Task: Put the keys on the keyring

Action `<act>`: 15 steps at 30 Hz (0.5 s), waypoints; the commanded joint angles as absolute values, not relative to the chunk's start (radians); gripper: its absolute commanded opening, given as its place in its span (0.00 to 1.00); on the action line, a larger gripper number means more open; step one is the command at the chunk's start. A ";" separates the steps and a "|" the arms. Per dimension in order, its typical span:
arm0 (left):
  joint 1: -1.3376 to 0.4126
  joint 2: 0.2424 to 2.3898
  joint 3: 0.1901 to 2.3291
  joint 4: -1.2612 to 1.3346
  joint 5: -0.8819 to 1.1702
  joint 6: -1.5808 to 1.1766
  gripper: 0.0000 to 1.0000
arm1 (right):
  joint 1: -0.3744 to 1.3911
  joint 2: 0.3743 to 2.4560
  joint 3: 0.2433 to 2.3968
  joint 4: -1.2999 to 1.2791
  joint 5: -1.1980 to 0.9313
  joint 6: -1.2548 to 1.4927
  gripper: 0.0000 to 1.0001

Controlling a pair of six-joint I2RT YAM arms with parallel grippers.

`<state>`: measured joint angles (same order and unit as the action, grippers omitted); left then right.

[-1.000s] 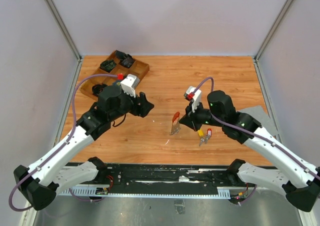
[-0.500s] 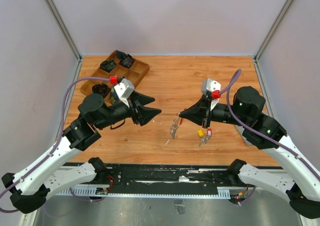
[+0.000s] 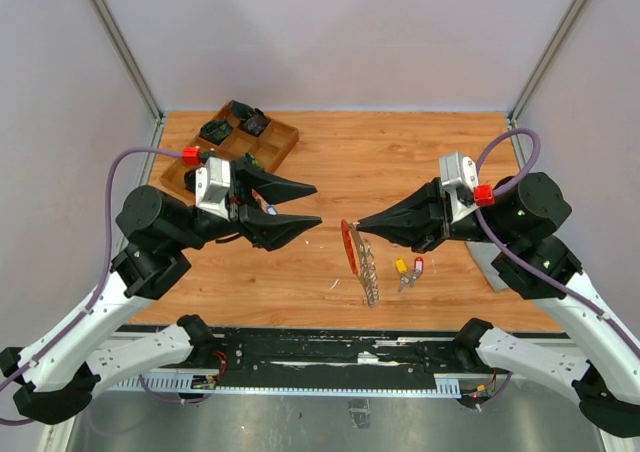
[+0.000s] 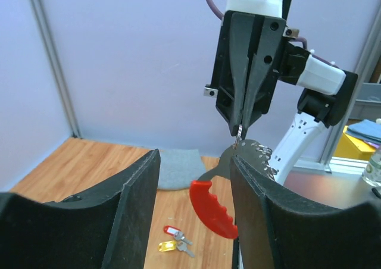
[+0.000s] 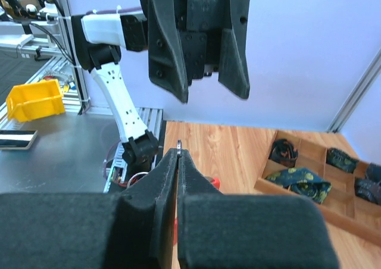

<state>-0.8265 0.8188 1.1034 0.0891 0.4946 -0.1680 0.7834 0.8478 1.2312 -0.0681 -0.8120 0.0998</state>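
**Top external.** Right claw [image 3: 362, 226] is pressed shut, pinching the top end of the keyring [image 3: 369, 275]. The keyring hangs below the tips, its red curved part nearest them and the glittery strap trailing toward the near edge. I cannot tell whether its lower end touches the table [image 3: 400, 152]. Left claw [image 3: 308, 204] is spread with nothing between its fingers. It points at the right claw, tips apart from it. The keys [image 3: 408, 270], one yellow-headed and one red-headed, lie side by side on the wood just under the right claw, beside the strap and not touching it. A wooden compartment tray [image 3: 283, 138] holding dark items sits behind the left claw. A grey cloth [image 3: 492, 269] lies under the right arm.

**Left wrist.** Its own fingers [image 4: 134, 209] stand wide at either side. Straight ahead, the right claw [image 4: 243, 125] comes down from above, tips closed on a small wire ring at the keyring's top. The red curved part [image 4: 211, 206] shows in the gap between the left fingers; how far off it is I cannot tell. The keys [image 4: 174, 239] lie on the table below, red tag just behind yellow.

**Right wrist.** Its own fingers [image 5: 196, 180] are pressed together, with a thin metal ring [image 5: 179, 144] standing up from the tips. The left claw [image 5: 202, 93] hangs ahead and above, jaws apart. The tray [image 5: 333, 212] lies to the right.
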 commanded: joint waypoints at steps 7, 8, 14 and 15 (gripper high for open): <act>-0.871 0.849 1.165 0.114 0.537 -0.135 0.55 | 0.775 0.881 1.288 0.126 -0.855 0.144 0.01; -0.875 0.849 1.164 0.114 0.532 -0.135 0.54 | 0.776 0.884 1.291 0.120 -0.855 0.136 0.01; -0.886 0.846 1.159 0.103 0.524 -0.120 0.50 | 0.776 0.896 1.300 0.088 -0.865 0.100 0.01; -0.887 0.844 1.161 0.094 0.523 -0.113 0.50 | 0.775 0.898 1.306 0.071 -0.867 0.088 0.01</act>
<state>-0.8749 0.8528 1.1278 0.0895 0.5240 -0.1375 0.7834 0.9031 1.2610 0.0536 -0.8429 0.1284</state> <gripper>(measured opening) 0.507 0.012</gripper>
